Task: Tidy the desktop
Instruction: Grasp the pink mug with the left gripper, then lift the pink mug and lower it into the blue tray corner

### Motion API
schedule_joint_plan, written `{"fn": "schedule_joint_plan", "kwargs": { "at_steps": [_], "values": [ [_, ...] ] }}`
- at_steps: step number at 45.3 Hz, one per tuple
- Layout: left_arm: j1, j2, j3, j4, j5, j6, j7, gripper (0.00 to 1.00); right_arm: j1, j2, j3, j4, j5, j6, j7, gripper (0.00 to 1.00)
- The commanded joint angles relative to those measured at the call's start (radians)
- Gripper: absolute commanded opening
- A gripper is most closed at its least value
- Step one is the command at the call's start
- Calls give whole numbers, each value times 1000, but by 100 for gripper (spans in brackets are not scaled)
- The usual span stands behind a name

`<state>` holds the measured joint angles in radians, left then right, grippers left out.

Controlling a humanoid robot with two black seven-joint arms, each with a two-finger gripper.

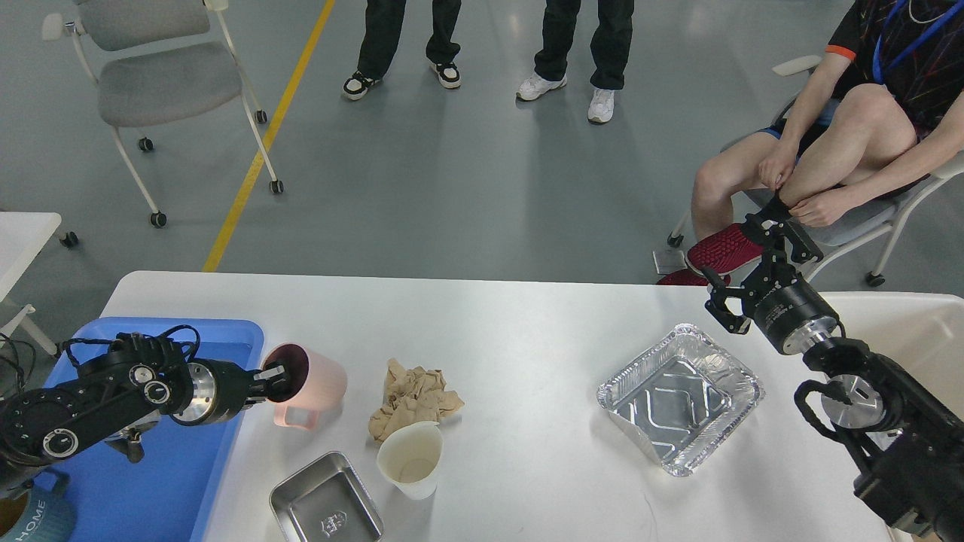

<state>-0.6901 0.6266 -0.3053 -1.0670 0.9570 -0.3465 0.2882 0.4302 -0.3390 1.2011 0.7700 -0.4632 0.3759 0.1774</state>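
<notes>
- At the near edge of the counter [527, 316] — a wide white top with rounded corners that fills the lower half of the view — sits a small steel tray [325, 502], empty, partly cut off by the frame.
- Just right of it stands a white paper cup [411, 459], its rim bent out of round, touching or nearly touching the crumpled brown paper [410, 399] behind it.
- At the near left, a blue plastic tray [169, 467] lies over the counter's left end; a teal mug [38, 519] shows at the frame's bottom corner.
- The left hand [273, 378] reaches over the blue tray's right edge, its fingers clamped on the rim of a pink mug [312, 384], one finger inside the dark mouth. The mug is tipped over toward the hand, handle down toward the counter; whether it rests on the counter or is lifted clear I cannot tell.
- To the right, well apart from the paper, a square foil tray [680, 397] sits empty on the counter.
- The right hand [757, 260] hangs above the counter's far right edge, beyond the foil tray — its two fingers stand spread, holding nothing.
- Farther off, on the grey floor: a seated person [851, 143] at right, two standing pairs of legs at top centre, a grey wheeled chair [162, 83] at top left beside a yellow floor line.
</notes>
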Motion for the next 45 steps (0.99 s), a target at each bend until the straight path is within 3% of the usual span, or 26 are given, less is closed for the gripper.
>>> {"fn": "schedule_joint_plan", "kwargs": {
  "at_steps": [1, 9, 19, 35, 45],
  "values": [
    [-35, 25, -1, -50, 0, -35, 5, 0, 1, 0, 0, 0, 0, 0, -1, 100],
    [-42, 240, -2, -365, -4, -63, 25, 1, -2, 0, 1, -3, 0, 0, 1, 100],
    [-37, 504, -11, -533, -7, -132, 11, 1, -7, 6, 1, -5, 0, 0, 1, 100],
    [-49, 837, -109, -587, -130, -276, -4, 1, -7, 5, 1, -6, 0, 1, 1, 100],
    [-48, 927, -150, -588, -182, -347, -6, 2, -8, 11, 1, -6, 0, 1, 1, 100]
  ]
}}
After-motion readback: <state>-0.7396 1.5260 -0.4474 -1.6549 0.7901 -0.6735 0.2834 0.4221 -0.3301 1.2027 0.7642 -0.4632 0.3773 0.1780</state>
